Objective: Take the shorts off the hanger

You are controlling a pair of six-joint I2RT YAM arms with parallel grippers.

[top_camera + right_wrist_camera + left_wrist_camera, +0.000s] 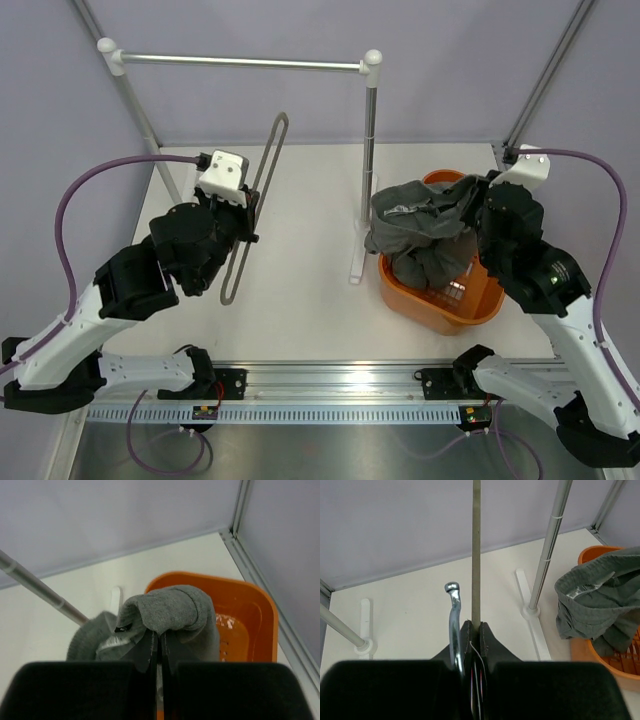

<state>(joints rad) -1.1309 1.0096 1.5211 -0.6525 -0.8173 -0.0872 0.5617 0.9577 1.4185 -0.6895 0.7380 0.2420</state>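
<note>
Clamping one hanger left, one shorts right, above one basket.

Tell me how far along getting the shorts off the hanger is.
Done: the hanger is bare, clamped in the left fingers. In hand: the right fingers pinch the shorts, draped over the orange basket. Left: probably just releasing them into it.
</note>
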